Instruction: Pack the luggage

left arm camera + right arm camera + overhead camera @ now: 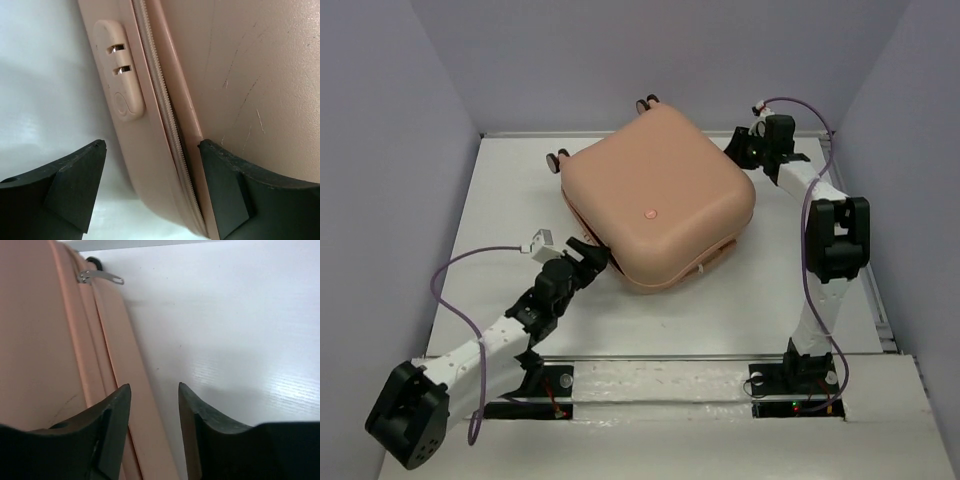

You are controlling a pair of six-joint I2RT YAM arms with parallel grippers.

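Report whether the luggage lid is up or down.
Down: the luggage lies flat with its upper shell resting on the lower one, no lining showing. Whether the zipper is fully done up, cannot tell.

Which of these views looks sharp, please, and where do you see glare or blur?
Top external: evenly lit and sharp, faint shadow under the luggage. Left wrist: zipper crisp, table washed out. Right wrist: glare on the table, zipper pull slightly soft.

White-and-black arms point(480, 345), purple cables point(433, 290)

readable text: none | luggage point(660, 190) | round emblem point(648, 213) on its shell: too small to read
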